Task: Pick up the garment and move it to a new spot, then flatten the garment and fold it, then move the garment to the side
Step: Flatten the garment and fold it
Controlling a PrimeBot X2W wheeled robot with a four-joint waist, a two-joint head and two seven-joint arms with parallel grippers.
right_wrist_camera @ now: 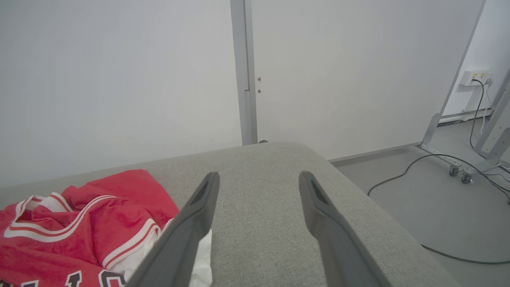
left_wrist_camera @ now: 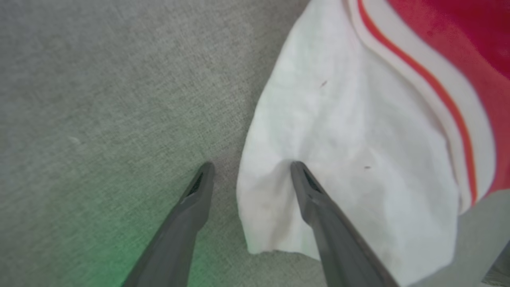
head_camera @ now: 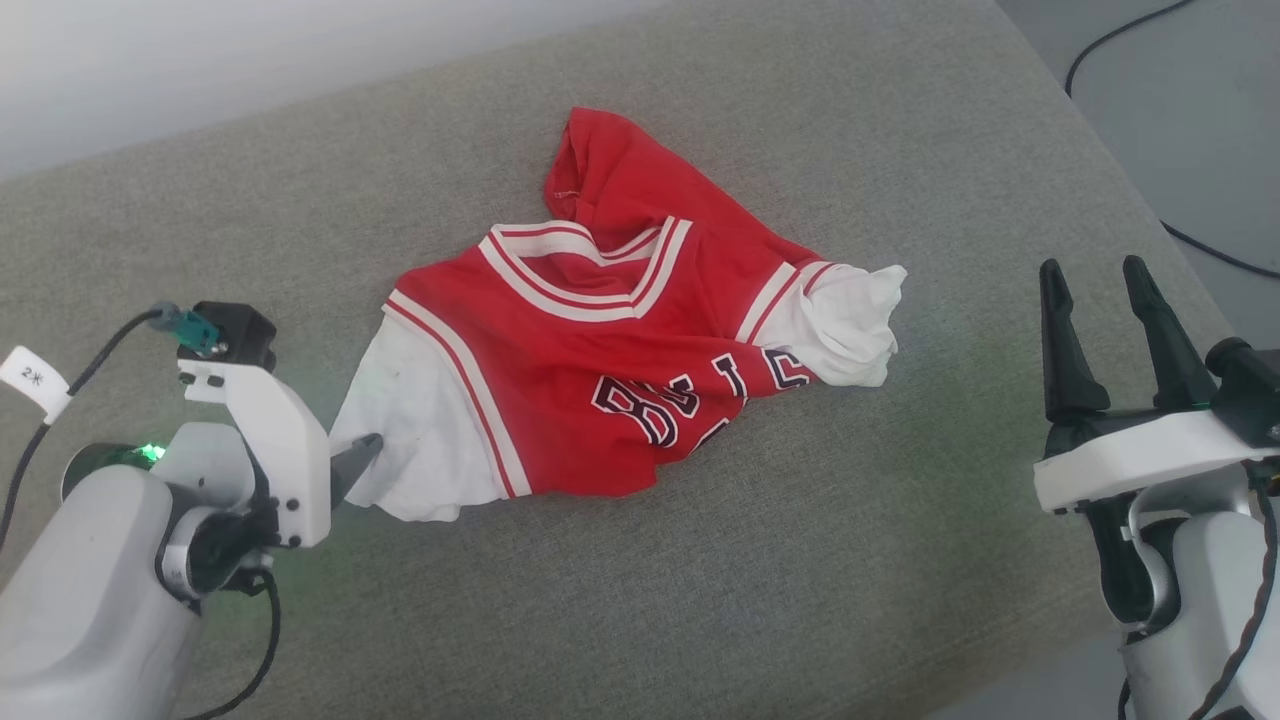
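The garment (head_camera: 620, 330) lies crumpled on the grey cushion (head_camera: 800, 560), red with striped trim, chest lettering partly showing and a white sleeve at each end. My left gripper (head_camera: 360, 456) is at the near-left sleeve (left_wrist_camera: 350, 151), open. One of its fingers (left_wrist_camera: 318, 199) rests on the white cloth and the other on the cushion, with the sleeve's edge between them (left_wrist_camera: 251, 165). My right gripper (head_camera: 1092, 266) stands open over the cushion well to the right of the garment, holding nothing. In the right wrist view its fingers (right_wrist_camera: 259, 175) point at the wall, with the garment (right_wrist_camera: 79, 223) at the lower left.
The cushion's right edge (head_camera: 1150, 200) drops to a grey floor with black cables (right_wrist_camera: 402, 175). A white wall (right_wrist_camera: 119, 79) stands behind the cushion. A metal frame on casters (right_wrist_camera: 454, 169) is at the far right.
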